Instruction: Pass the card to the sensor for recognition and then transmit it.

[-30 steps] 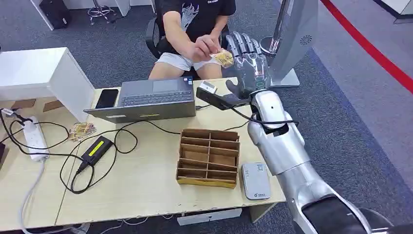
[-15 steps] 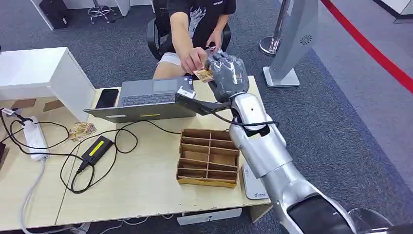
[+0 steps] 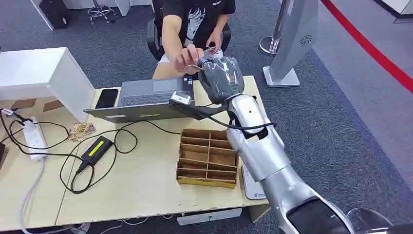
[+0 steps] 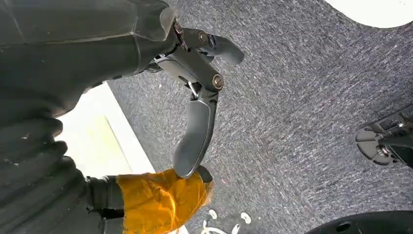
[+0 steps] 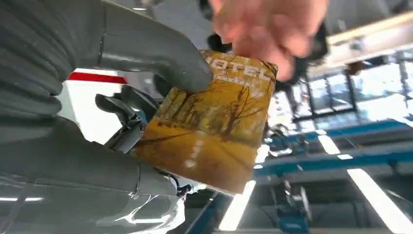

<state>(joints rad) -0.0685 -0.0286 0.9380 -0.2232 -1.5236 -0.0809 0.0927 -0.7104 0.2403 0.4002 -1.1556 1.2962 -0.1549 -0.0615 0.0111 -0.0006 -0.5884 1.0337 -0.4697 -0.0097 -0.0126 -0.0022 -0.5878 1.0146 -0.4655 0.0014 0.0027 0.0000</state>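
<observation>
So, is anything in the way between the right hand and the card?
Nothing visible does: the right hand grips the card, while a person's hand holds its other end.

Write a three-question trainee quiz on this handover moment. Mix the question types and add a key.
1. True or false: the card lies flat on the table.
2. Of the right hand and the person's hand, which touches the card? A) the first only B) the second only C) both
3. Name the compartmented thing beside the white reader.

Key: 1 false; 2 C; 3 the wooden organizer.
</observation>
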